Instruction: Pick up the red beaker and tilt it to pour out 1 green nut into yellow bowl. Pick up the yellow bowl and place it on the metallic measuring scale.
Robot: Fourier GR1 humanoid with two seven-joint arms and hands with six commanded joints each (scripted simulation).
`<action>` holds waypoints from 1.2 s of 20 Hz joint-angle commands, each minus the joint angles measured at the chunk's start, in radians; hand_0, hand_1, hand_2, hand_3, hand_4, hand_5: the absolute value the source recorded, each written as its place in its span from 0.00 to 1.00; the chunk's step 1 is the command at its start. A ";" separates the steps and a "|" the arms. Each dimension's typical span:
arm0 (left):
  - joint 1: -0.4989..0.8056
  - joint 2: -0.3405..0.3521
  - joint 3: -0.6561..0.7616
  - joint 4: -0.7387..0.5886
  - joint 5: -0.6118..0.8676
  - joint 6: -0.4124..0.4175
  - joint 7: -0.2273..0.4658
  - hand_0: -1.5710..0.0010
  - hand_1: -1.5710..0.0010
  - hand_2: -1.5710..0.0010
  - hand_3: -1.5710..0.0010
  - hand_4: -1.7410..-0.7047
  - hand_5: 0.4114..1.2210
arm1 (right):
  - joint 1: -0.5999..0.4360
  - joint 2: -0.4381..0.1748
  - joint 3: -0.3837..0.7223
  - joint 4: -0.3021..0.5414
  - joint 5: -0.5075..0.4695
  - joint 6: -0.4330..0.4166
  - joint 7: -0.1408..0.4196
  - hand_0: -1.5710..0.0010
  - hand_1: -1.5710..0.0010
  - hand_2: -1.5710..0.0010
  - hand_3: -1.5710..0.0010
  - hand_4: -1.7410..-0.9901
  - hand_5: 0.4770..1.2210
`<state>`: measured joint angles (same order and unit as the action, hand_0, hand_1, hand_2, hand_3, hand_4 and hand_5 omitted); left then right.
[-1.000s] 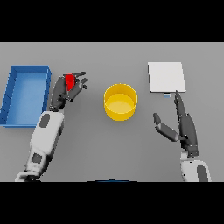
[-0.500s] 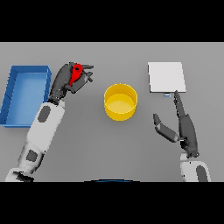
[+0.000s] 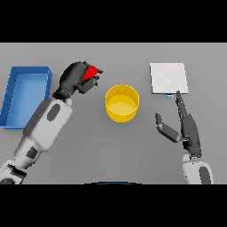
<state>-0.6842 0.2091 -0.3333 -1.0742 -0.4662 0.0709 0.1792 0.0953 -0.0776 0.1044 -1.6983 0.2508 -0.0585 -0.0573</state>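
A flat grey table [image 3: 133,146] fills the head view and carries all the objects. Nearest the viewer, at the lower right, the right hand [image 3: 188,128] rests above the table with its fingers straight and relaxed, the thumb spread to the left; it grasps nothing. Its longest fingertip points up toward the near edge of the metallic measuring scale [image 3: 168,78], a pale square plate lying flat at the right rear of the table, and ends just beside it.

Near the centre stands the yellow bowl [image 3: 122,103], upright and open at the top, well apart from both hands and from the scale. Nothing lies inside it.

To the left, the left arm rises diagonally from the lower left corner. The left hand [image 3: 75,79] is clenched around the red beaker [image 3: 91,72], of which only a small red part shows between the dark fingers; its tilt cannot be judged with certainty. The beaker is held up and to the left of the bowl, not over it.

At the far left lies a blue tray [image 3: 9,95] with raised walls, beside the left forearm.
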 commanded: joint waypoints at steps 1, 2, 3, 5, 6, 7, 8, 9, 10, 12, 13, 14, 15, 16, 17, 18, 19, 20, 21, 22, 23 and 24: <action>-0.016 0.013 -0.036 0.001 -0.042 -0.012 0.032 0.00 0.00 0.00 0.00 0.00 0.89 | 0.013 0.001 0.003 -0.012 -0.002 0.003 -0.008 1.00 1.00 1.00 1.00 0.65 0.28; -0.032 0.023 -0.079 0.006 -0.087 -0.021 0.044 0.00 0.00 0.00 0.00 0.00 0.89 | 0.020 -0.001 0.000 -0.012 -0.008 0.006 -0.010 1.00 1.00 1.00 1.00 0.65 0.28; -0.057 0.023 -0.122 0.024 -0.133 -0.030 0.069 0.00 0.00 0.00 0.00 0.00 0.88 | 0.029 0.003 0.007 -0.014 0.000 0.004 -0.016 1.00 1.00 1.00 1.00 0.65 0.29; -0.095 0.050 -0.183 0.040 -0.199 -0.054 0.071 0.00 0.00 0.00 0.00 0.00 0.93 | 0.028 0.001 0.009 -0.024 0.004 0.004 -0.017 1.00 1.00 1.00 1.00 0.63 0.30; -0.117 0.054 -0.203 0.058 -0.221 -0.064 0.074 0.00 0.00 0.00 0.00 0.00 0.94 | 0.030 0.006 0.013 -0.027 0.004 0.004 -0.015 1.00 1.00 1.00 1.00 0.63 0.30; -0.135 0.054 -0.228 0.066 -0.244 -0.074 0.076 0.00 0.00 0.00 0.00 0.00 0.95 | 0.023 0.004 0.005 -0.025 -0.006 0.007 -0.002 1.00 1.00 1.00 1.00 0.62 0.30; -0.152 0.059 -0.254 0.080 -0.268 -0.081 0.063 0.00 0.00 0.00 0.00 0.00 0.96 | 0.018 0.005 0.008 -0.017 0.000 0.004 0.002 1.00 1.00 1.00 1.00 0.62 0.31; -0.171 0.065 -0.272 0.089 -0.285 -0.097 0.059 0.00 0.00 0.00 0.00 0.05 0.97 | 0.022 0.008 0.013 -0.025 0.005 0.003 -0.006 1.00 1.00 1.00 1.00 0.61 0.31; -0.193 0.073 -0.297 0.099 -0.308 -0.119 0.053 0.00 0.00 0.00 0.00 0.09 0.98 | 0.026 0.013 0.014 -0.024 0.005 0.000 -0.012 1.00 1.00 1.00 1.00 0.61 0.31; -0.226 0.091 -0.351 0.095 -0.346 -0.175 0.044 0.00 0.00 0.00 0.06 0.06 0.98 | 0.031 0.012 0.006 -0.022 -0.017 0.010 -0.025 1.00 1.00 1.00 1.00 0.61 0.30; -0.251 0.098 -0.374 0.097 -0.360 -0.209 0.038 0.00 0.00 0.00 0.11 0.05 0.99 | 0.037 0.018 0.004 -0.020 -0.022 0.008 -0.028 1.00 1.00 1.00 1.00 0.60 0.29; -0.282 0.092 -0.395 0.120 -0.373 -0.238 0.032 0.00 0.00 0.00 0.16 0.04 0.99 | 0.033 0.021 0.002 -0.017 -0.028 0.008 -0.030 1.00 1.00 1.00 1.00 0.60 0.28; -0.299 0.088 -0.422 0.123 -0.390 -0.252 0.013 0.00 0.00 0.00 0.19 0.04 0.99 | 0.038 0.026 0.001 -0.005 -0.030 0.007 -0.042 1.00 1.00 1.00 1.00 0.60 0.27; -0.316 0.093 -0.447 0.132 -0.404 -0.267 -0.016 0.00 0.00 0.00 0.15 0.03 0.99 | 0.040 0.030 -0.001 -0.011 -0.039 0.007 -0.045 1.00 1.00 1.00 1.00 0.60 0.26; -0.331 0.089 -0.474 0.152 -0.419 -0.274 -0.039 0.00 0.00 0.00 0.12 0.03 0.99 | 0.035 0.036 -0.007 0.002 -0.048 0.005 -0.037 1.00 1.00 1.00 1.00 0.59 0.25; -0.357 0.084 -0.501 0.167 -0.438 -0.290 -0.057 0.00 0.00 0.00 0.10 0.02 1.00 | 0.032 0.042 -0.004 0.004 -0.050 0.007 -0.037 1.00 1.00 1.00 1.00 0.60 0.24; -0.377 0.082 -0.526 0.175 -0.454 -0.302 -0.071 0.00 0.00 0.00 0.08 0.02 1.00 | 0.032 0.045 -0.006 0.000 -0.057 0.008 -0.046 1.00 1.00 1.00 1.00 0.59 0.24; -0.387 0.076 -0.553 0.184 -0.472 -0.310 -0.073 0.00 0.00 0.00 0.06 0.01 1.00 | 0.034 0.038 -0.012 0.005 -0.060 0.009 -0.049 1.00 1.00 1.00 1.00 0.60 0.23; -0.399 0.080 -0.583 0.200 -0.491 -0.327 -0.088 0.00 0.00 0.00 0.05 0.01 1.00 | 0.027 0.043 -0.007 0.011 -0.051 0.004 -0.045 1.00 1.00 1.00 1.00 0.60 0.22; -0.413 0.075 -0.613 0.204 -0.511 -0.337 -0.093 0.00 0.00 0.00 0.04 0.01 1.00 | 0.028 0.043 -0.010 0.003 -0.049 -0.001 -0.039 1.00 1.00 1.00 1.00 0.60 0.22; -0.418 0.082 -0.637 0.203 -0.524 -0.347 -0.102 0.00 0.00 0.00 0.03 0.01 1.00 | 0.024 0.043 -0.009 0.013 -0.048 -0.001 -0.036 1.00 1.00 1.00 1.00 0.60 0.21; -0.429 0.073 -0.661 0.217 -0.542 -0.353 -0.098 0.00 0.00 0.00 0.03 0.01 1.00 | 0.019 0.045 -0.010 0.018 -0.049 -0.002 -0.038 1.00 1.00 1.00 1.00 0.60 0.21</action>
<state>-1.1130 0.2812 -0.9948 -0.8574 -1.0057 -0.2825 0.0787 0.1139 -0.0326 0.0943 -1.6802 0.2022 -0.0601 -0.0946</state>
